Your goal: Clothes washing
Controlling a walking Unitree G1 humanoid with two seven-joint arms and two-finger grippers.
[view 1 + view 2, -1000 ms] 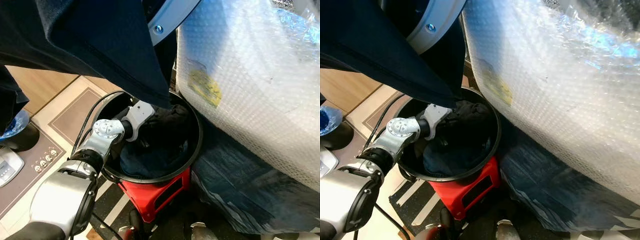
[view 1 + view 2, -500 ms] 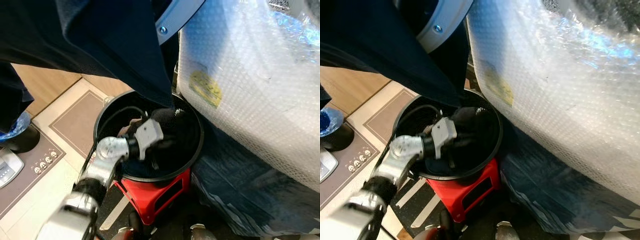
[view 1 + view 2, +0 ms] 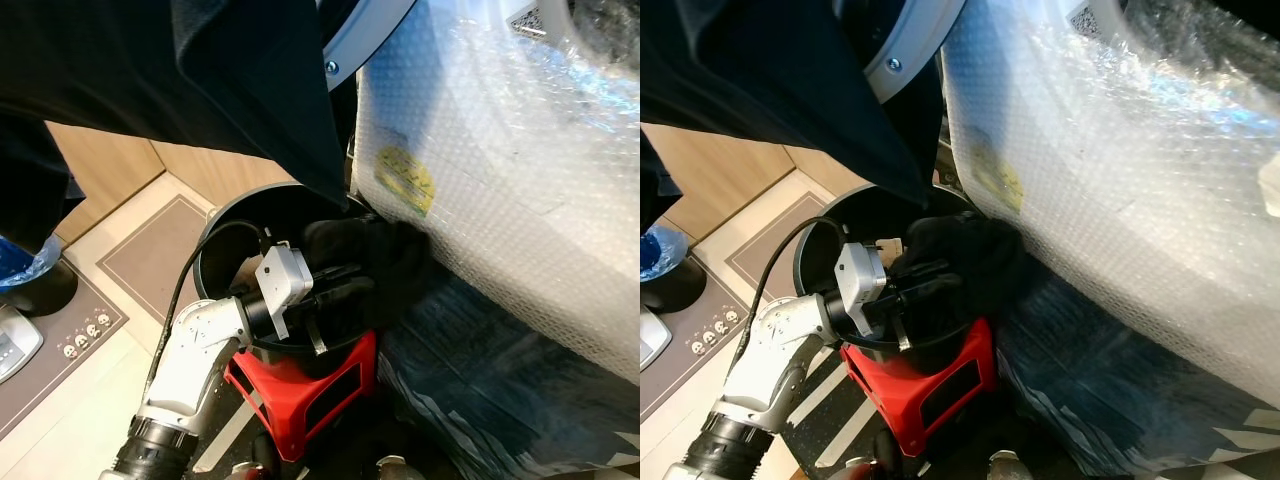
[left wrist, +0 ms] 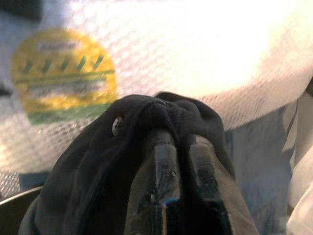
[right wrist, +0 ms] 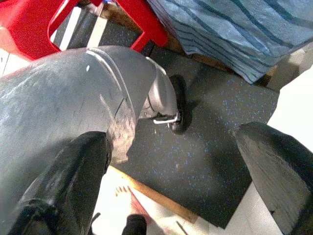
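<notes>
Dark garment (image 3: 365,262) now above the basket (image 3: 225,235) rim (left pincer (image 3: 335,290) clamped).

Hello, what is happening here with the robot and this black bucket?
The left gripper is shut on a dark garment, holding it above the rim of the black bucket that stands on a red stool. Beside it is a machine wrapped in bubble wrap. The right gripper hangs open well above the floor.

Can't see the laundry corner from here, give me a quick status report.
Left gripper shut on dark garment, lifted over black bucket. Right gripper open, idle. Bubble-wrapped washer close alongside.
</notes>
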